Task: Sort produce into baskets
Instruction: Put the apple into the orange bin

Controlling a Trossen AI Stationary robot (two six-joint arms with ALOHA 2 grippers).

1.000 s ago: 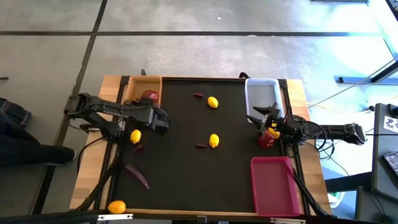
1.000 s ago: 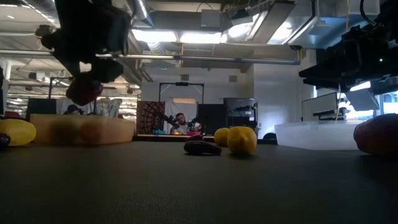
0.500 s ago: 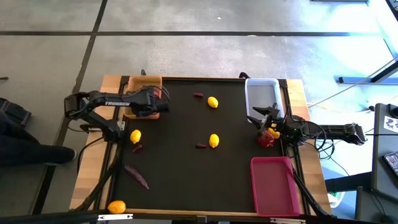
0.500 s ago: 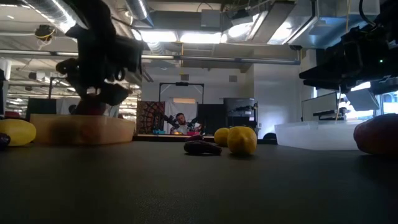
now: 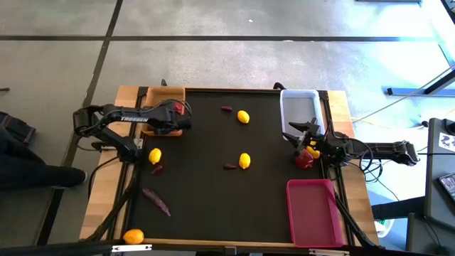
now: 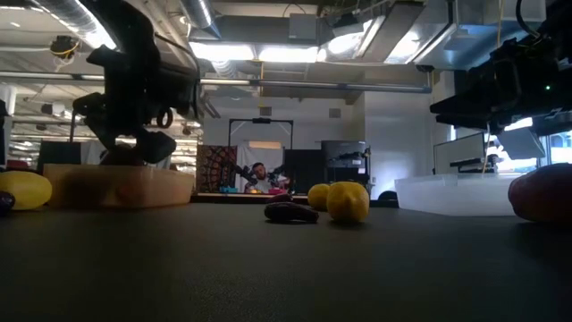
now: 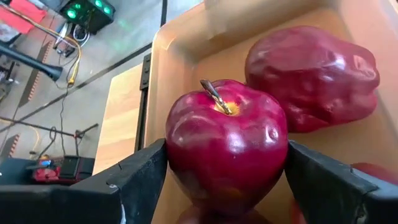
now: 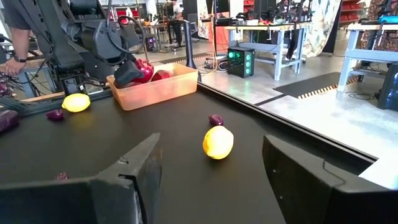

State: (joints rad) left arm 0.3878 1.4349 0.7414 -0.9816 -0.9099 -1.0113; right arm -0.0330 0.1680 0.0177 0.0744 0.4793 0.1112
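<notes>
My left gripper is shut on a dark red apple low over the tan plastic basket at the table's far left. A dark red bell pepper lies on the basket's floor beside it. In the low view the gripper dips behind the basket's wall, which hides the apple. My right gripper is open and empty by the white basket, just above a red apple on the mat. My left gripper pinches the apple's two opposite sides between its two fingers. The fingers come slanting down from the table's left. The apple sits upright, its stem up. Whether it rests on the basket's floor, I cannot tell.
The magenta-pink basket stands at the near right. Yellow fruits and an orange one lie on the black mat. Thin purple pieces lie among them. People and benches show beyond the table.
My left gripper has carried the apple toward the table's far edge, from beside the left yellow fruit to over the tan basket, and has gone down into it. It has stayed shut on the apple.
</notes>
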